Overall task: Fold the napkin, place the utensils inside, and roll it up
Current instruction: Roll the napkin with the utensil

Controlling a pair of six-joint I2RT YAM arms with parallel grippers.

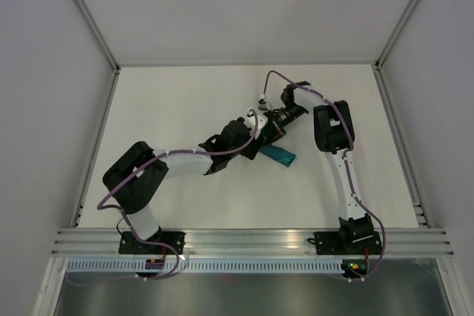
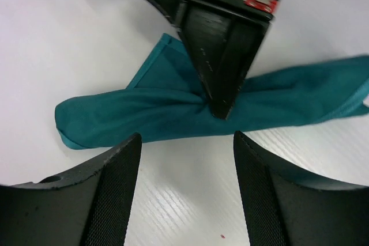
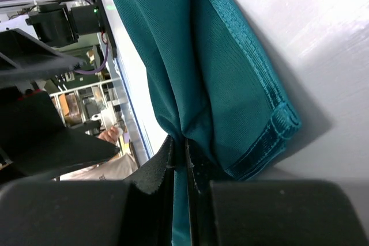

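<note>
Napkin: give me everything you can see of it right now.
The napkin is teal-green cloth, thin and faintly shiny, with a stitched hem. It lies on the white table, gathered into a long, loose roll with one flat corner sticking out to the side. The right pincer is shut on its middle, puckering the fabric there. The left pincer stands open just short of it, not touching. Whether anything is wrapped inside cannot be seen.

Teal-green napkin (image 2: 115, 116), black left pincer (image 2: 187, 140) — fine cross-hatched pads (image 2: 121, 188), white table (image 1: 185, 101), purple cables (image 1: 278, 73)
</note>
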